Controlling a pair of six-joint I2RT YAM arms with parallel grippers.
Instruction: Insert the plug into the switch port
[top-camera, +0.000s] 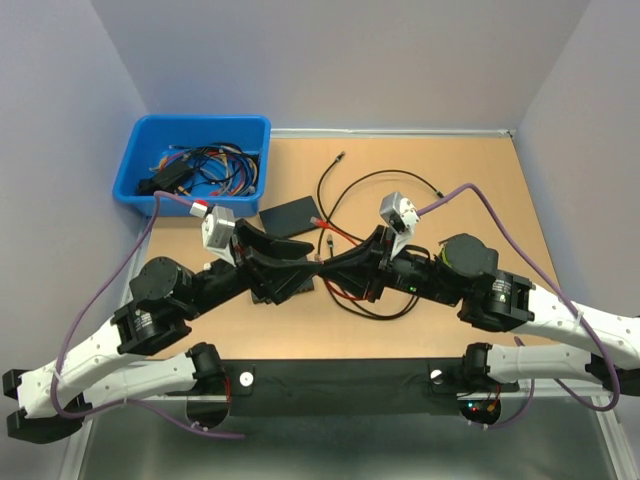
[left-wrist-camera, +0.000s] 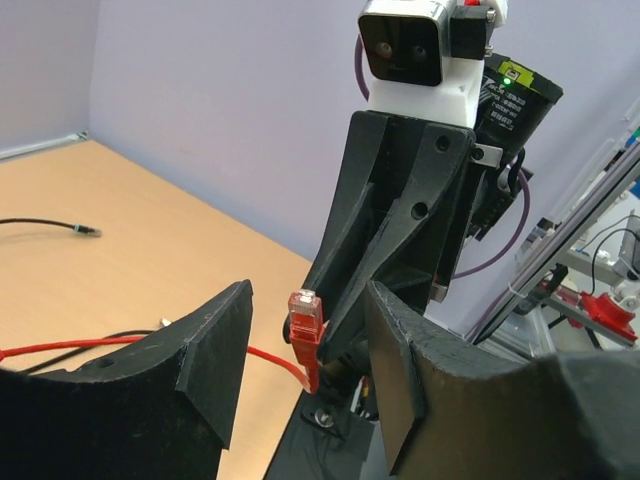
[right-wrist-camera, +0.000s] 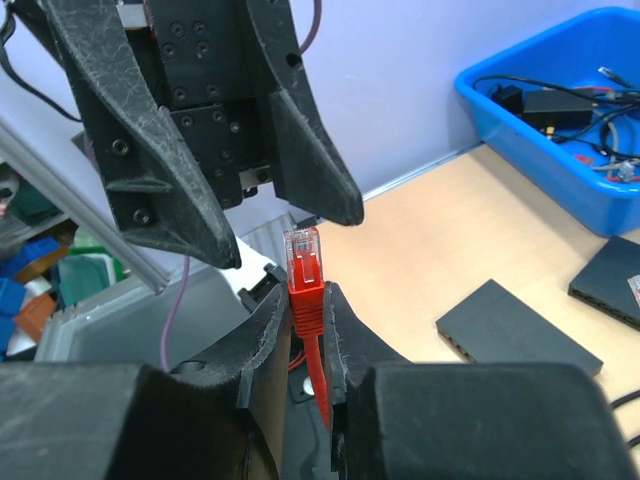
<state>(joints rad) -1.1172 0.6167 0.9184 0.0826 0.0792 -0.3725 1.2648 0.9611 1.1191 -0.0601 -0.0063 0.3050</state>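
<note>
Right fingers (right-wrist-camera: 262, 335), bottom centre of right wrist view, clamped on red boot of plug (right-wrist-camera: 303, 262), clear tip up. Left fingers (left-wrist-camera: 215, 350) apart, flanking it, not touching. Plug likely light, rigid, latch tab fragile; cable (left-wrist-camera: 60, 347) springy. Best hold: boot. Switch (right-wrist-camera: 512, 328) on tabletop (right-wrist-camera: 440, 250), mid right.

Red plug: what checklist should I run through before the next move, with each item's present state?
1. Right tool clamped on red plug: ok.
2. Plug tip upright and exposed above the right tool: ok.
3. Left tool open, jaws either side of the plug: ok.
4. Left tool touching the plug: not ok, gaps on both sides.
5. Ports on switch clear enough to aim at: cannot tell.
</note>
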